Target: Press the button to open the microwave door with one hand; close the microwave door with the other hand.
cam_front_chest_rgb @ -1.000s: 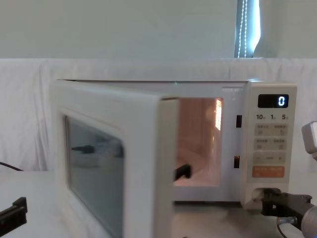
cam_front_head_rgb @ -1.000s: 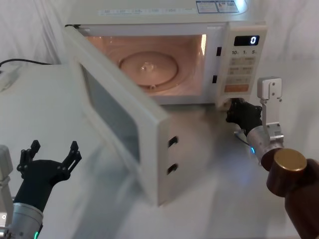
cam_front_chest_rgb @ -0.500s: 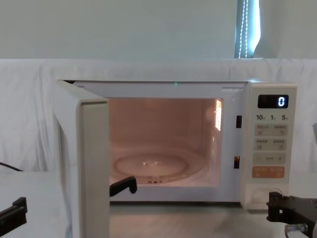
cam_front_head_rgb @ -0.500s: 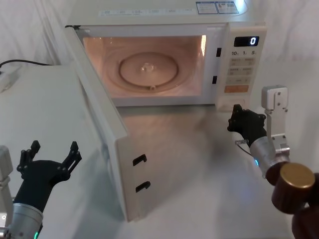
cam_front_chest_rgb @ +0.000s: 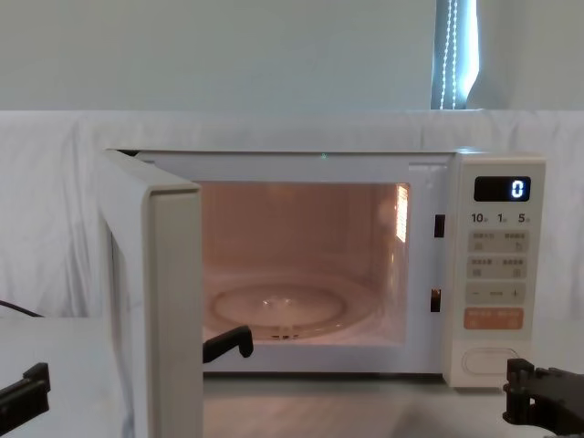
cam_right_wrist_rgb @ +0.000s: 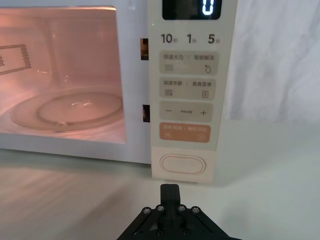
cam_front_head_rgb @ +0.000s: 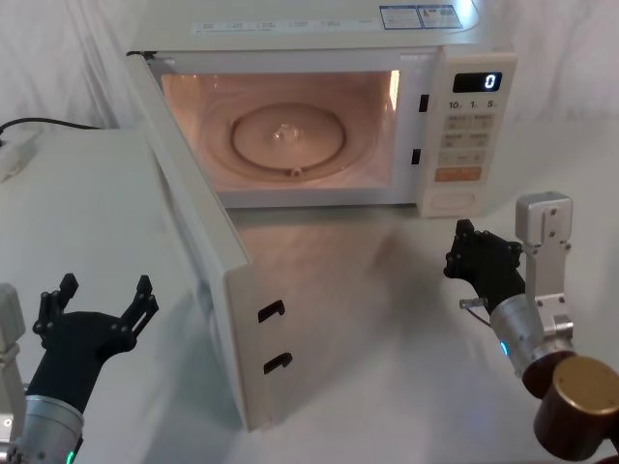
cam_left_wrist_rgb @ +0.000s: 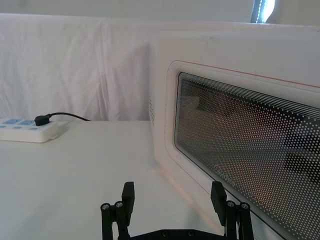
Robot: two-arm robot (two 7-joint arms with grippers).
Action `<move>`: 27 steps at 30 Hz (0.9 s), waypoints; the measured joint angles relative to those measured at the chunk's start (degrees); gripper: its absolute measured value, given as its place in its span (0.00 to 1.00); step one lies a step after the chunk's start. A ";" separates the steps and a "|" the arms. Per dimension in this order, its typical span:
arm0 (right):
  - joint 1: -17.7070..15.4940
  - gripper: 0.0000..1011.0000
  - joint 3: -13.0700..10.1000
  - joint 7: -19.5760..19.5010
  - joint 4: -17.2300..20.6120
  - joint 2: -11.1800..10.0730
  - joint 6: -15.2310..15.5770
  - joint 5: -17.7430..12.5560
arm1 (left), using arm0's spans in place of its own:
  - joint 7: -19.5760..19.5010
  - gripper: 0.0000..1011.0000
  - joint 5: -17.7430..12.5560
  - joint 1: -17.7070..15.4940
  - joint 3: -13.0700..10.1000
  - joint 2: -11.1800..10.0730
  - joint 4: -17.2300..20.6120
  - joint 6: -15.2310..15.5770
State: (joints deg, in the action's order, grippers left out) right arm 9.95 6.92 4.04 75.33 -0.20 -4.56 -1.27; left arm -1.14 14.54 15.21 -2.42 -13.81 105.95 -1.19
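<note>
Nearest, low at the robot's left: left gripper [cam_front_head_rgb: 95, 314], fingers spread wide, holding nothing, hovering over the table [cam_front_head_rgb: 77, 213] on the outer side of the microwave door [cam_front_head_rgb: 198, 261]. In the left wrist view its fingertips [cam_left_wrist_rgb: 128, 191] point at the door's dotted glass window [cam_left_wrist_rgb: 250, 150], near but not touching.

Low on the robot's right: right gripper [cam_front_head_rgb: 476, 256], fingers pinched together w/ nothing between them, apart from the control panel [cam_front_head_rgb: 472, 126] and just in front of the button [cam_right_wrist_rgb: 182, 164], no contact.

Door stands swung wide, roughly square to the microwave [cam_front_head_rgb: 319, 106] front, hinged on the robot's left, latch hooks [cam_front_head_rgb: 271, 311] showing on the free edge. Farther back the cavity's lit, glass turntable [cam_front_head_rgb: 288, 140] bare, display reads 0.

Handling, as a guess: door's a stiff, light panel on a free hinge; no grip needed, a flat push will swing it. Best contact is prob. the cream frame on the outer face near the free edge, most leverage, away from the glass and clear of the hooks. Surface looks smooth plastic, so fingertips may slide along it as the arc turns; push should follow the swing. Latch likely needs a firm last nudge to click. Microwave could scoot back if shoved hard.
</note>
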 joint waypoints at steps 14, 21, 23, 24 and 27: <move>-3.91 0.00 0.30 -0.83 2.94 0.50 -4.84 0.78 | 0.00 0.99 0.00 0.00 0.00 0.00 0.00 0.00; -3.87 0.01 0.30 -0.85 2.96 0.50 -4.54 0.82 | 0.00 0.99 0.00 0.00 0.00 0.00 0.00 0.00; -3.87 0.04 0.30 -0.86 2.97 0.50 -4.50 0.83 | 0.00 0.99 0.00 0.00 0.00 0.00 0.00 0.00; -3.86 0.08 0.30 -0.87 2.97 0.50 -4.46 0.84 | 0.00 0.99 0.00 0.00 0.00 0.00 0.00 0.00; -3.85 0.14 0.30 -0.88 2.98 0.50 -4.40 0.86 | 0.00 0.99 0.00 0.00 0.00 0.00 0.00 0.00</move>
State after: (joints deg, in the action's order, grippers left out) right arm 6.11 7.22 3.16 78.31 0.30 -8.96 -0.41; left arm -1.14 14.54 15.21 -2.41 -13.81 105.96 -1.19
